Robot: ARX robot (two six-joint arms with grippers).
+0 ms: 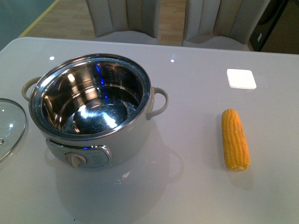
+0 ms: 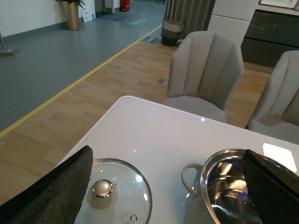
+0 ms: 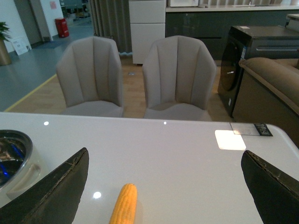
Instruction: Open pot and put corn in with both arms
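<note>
Front cam first: neither arm is in shot, so no read on the grippers from here. The pot (image 1: 93, 109) is already open, steel bowl empty, and its glass lid (image 1: 9, 126) lies flat on the table (image 1: 187, 186) just beside it. The corn cob (image 1: 235, 139) lies on the table well apart from the pot, with a white square of reflected light past its far end.

Left wrist cam: left gripper (image 2: 167, 154) is spread wide with nothing in it. The lid sits under it, close by one finger (image 2: 51, 196), and the pot's rim is right at the other. My worry is that any low sweep from here clips the lid knob or a pot handle. The lid looks fairly near the table's edge, so a nudge could slide it off.

Right wrist cam: right gripper (image 3: 163, 154) is also wide open and empty. The cob lies just ahead of it, between the fingers but nearer one, pointing away from the wrist. It's round on a glossy top, so I reckon an off-centre close will roll it away. Grabbing it near the tip could let it droop and catch the pot rim on the way in. Releasing it high would bang it into the bowl.
</note>
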